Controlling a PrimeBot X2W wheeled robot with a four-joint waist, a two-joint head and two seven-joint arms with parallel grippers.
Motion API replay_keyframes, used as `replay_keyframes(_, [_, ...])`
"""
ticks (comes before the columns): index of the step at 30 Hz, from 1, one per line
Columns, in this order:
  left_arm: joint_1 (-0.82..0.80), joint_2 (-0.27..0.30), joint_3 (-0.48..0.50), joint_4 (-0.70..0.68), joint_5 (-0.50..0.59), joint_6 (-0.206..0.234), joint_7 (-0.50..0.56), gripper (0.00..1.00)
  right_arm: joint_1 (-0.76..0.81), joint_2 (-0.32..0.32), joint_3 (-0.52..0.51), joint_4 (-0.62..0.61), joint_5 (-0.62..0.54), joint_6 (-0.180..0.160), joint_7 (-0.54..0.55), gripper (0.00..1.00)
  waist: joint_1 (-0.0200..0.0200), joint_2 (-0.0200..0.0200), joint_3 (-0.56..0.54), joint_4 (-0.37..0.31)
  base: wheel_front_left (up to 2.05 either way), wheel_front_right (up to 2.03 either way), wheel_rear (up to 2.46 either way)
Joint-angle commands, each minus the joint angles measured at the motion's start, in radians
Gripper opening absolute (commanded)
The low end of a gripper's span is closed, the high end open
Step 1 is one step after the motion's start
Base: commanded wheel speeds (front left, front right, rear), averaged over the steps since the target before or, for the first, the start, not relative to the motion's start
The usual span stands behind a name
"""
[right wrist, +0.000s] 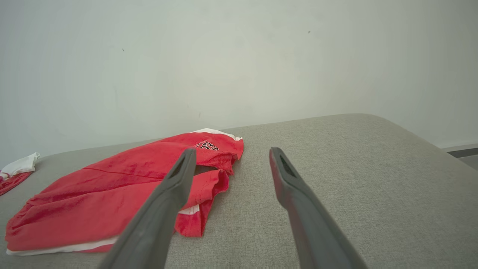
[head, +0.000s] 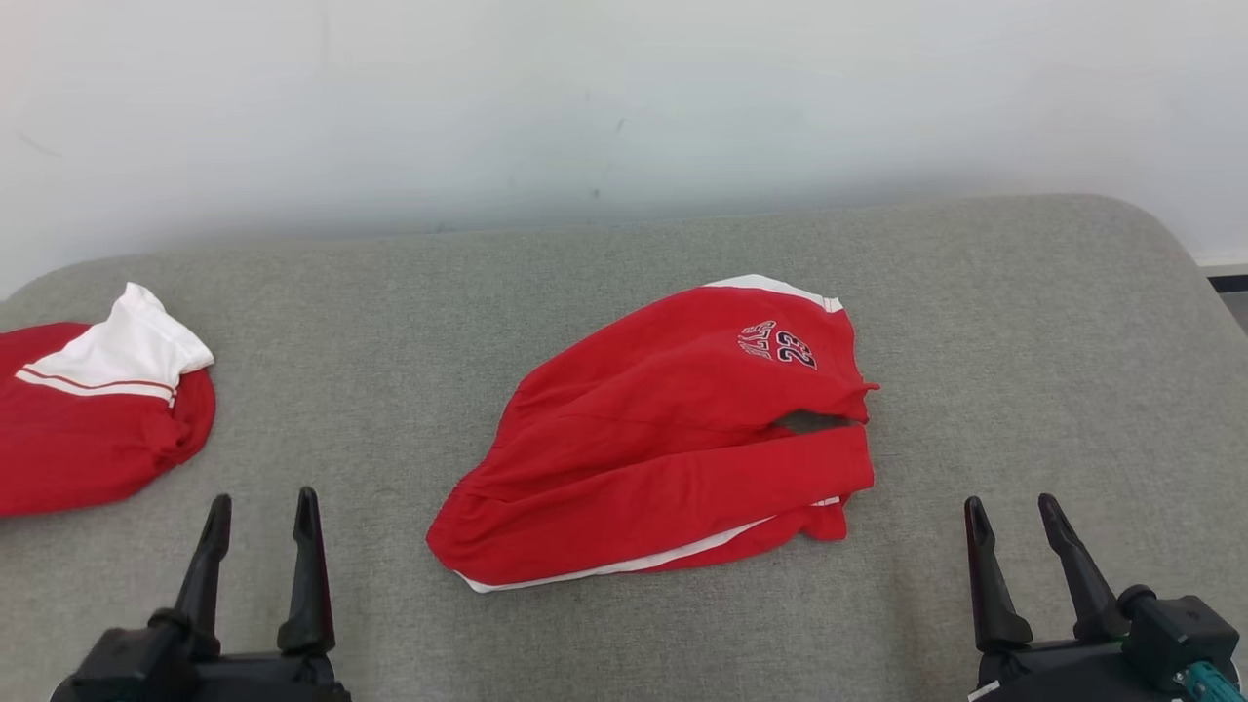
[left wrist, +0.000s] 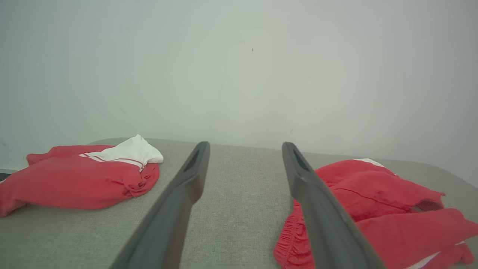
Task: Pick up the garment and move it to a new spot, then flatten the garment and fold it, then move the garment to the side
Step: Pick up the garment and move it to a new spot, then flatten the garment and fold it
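The garment (head: 673, 439) is a pair of red shorts with white trim and a "23" print. It lies crumpled and partly folded over itself at the middle of the grey cushioned surface (head: 390, 322). My left gripper (head: 263, 497) stands open near the front edge, to the garment's left and apart from it. My right gripper (head: 1010, 500) is open at the front right, also clear of the cloth. The left wrist view has the garment (left wrist: 373, 201) right of my open left gripper (left wrist: 245, 145). From the right wrist, the garment (right wrist: 112, 183) lies left of my open right gripper (right wrist: 232, 150).
A second red and white garment (head: 97, 409) lies bunched at the surface's far left edge, also in the left wrist view (left wrist: 74, 179). A pale wall (head: 585, 97) rises behind the surface. The surface's rounded right corner drops to the floor (head: 1233, 292).
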State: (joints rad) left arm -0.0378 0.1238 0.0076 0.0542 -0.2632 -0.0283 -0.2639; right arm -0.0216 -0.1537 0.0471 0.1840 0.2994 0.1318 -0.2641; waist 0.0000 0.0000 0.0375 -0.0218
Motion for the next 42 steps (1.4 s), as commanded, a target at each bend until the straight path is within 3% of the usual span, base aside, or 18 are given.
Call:
replay_keyframes(1, [0.026,-0.010,0.012,-0.009,0.033,-0.011,-0.001,1.00,0.010,-0.006,0.002,0.001,0.007,-0.002,-0.001,1.00,0.0000,0.0000,-0.003,0.007,0.00,0.00,0.00])
replay_keyframes(15, [0.084,-0.052,0.085,0.008,0.134,-0.067,-0.001,1.00,0.021,-0.001,0.026,0.027,0.016,-0.002,-0.001,1.00,0.0000,0.0000,-0.005,-0.005,0.00,0.00,0.00])
replay_keyframes(32, [0.053,-0.068,0.097,0.023,0.166,-0.091,-0.001,1.00,0.000,-0.021,0.069,0.053,0.019,-0.002,-0.001,1.00,0.0000,0.0000,0.014,0.014,0.00,0.00,0.00])
replay_keyframes(42, [0.015,-0.073,0.058,0.021,0.155,-0.088,-0.001,1.00,-0.143,-0.093,0.176,0.246,0.046,-0.002,-0.001,1.00,0.0000,0.0000,0.079,0.087,0.00,0.00,0.00])
